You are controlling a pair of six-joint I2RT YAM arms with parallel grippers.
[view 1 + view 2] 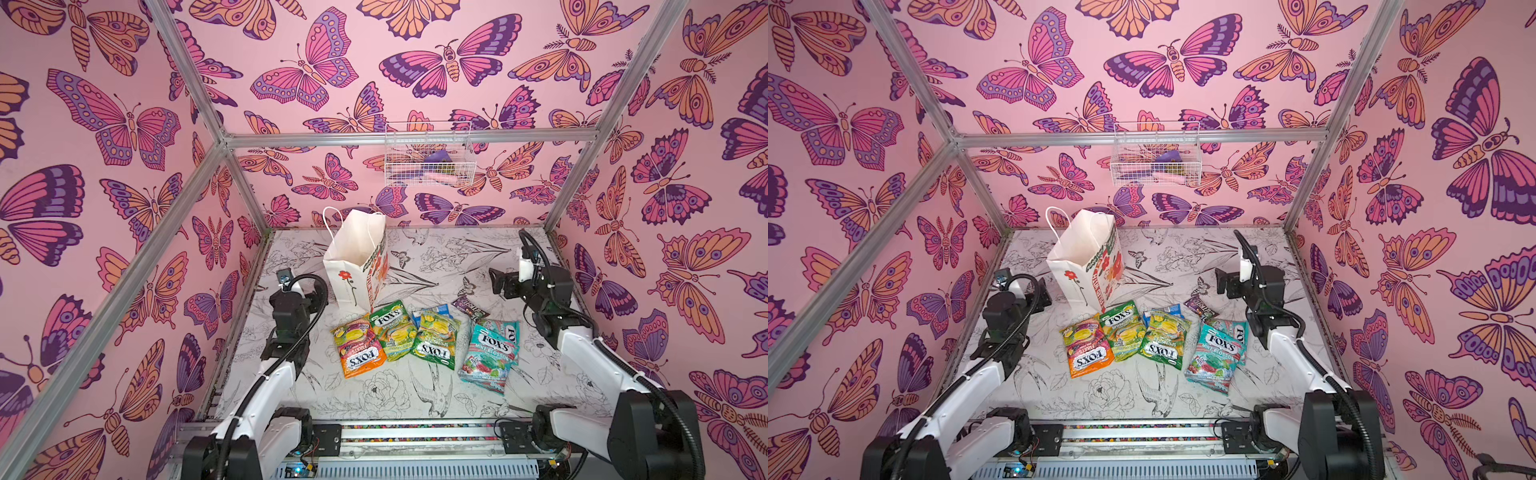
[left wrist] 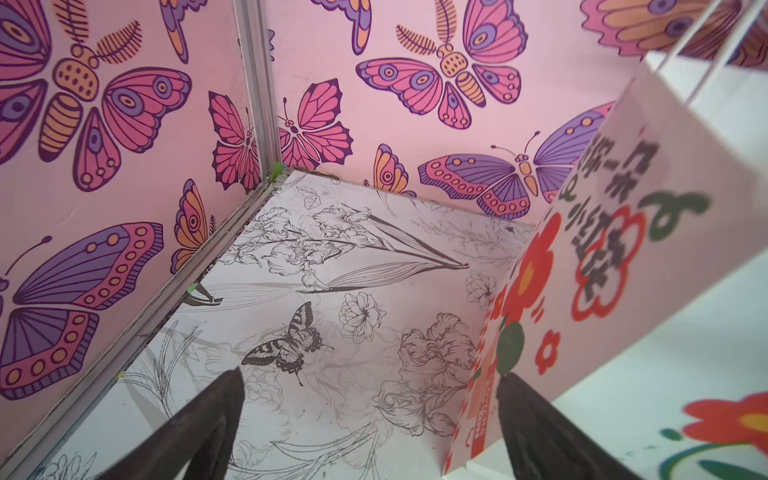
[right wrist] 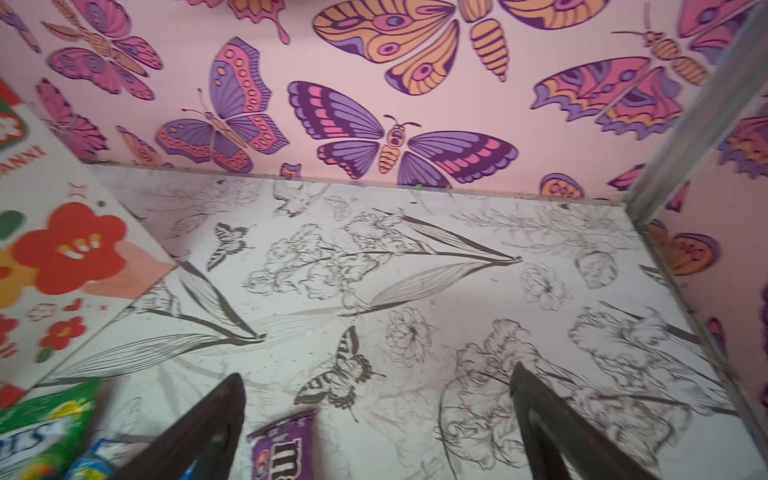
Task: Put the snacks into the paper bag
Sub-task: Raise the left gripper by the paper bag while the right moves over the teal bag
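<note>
The white paper bag (image 1: 356,257) (image 1: 1080,253) stands open at the back left, a red flower on its near face. In front of it the snacks lie in a row: an orange packet (image 1: 359,352), two green-yellow packets (image 1: 390,330) (image 1: 434,341), a teal packet (image 1: 489,353), a small blue-white packet (image 1: 441,309) and a dark purple wrapper (image 1: 471,306). My left gripper (image 2: 370,374) is open and empty just left of the bag (image 2: 623,249). My right gripper (image 3: 377,371) (image 1: 495,282) is open above the table, just right of and behind the purple wrapper (image 3: 282,449).
A white wire basket (image 1: 428,160) hangs on the back wall above the table. Pink butterfly walls and aluminium posts close in the left, right and back sides. The table (image 1: 449,257) has a black-and-white flower print.
</note>
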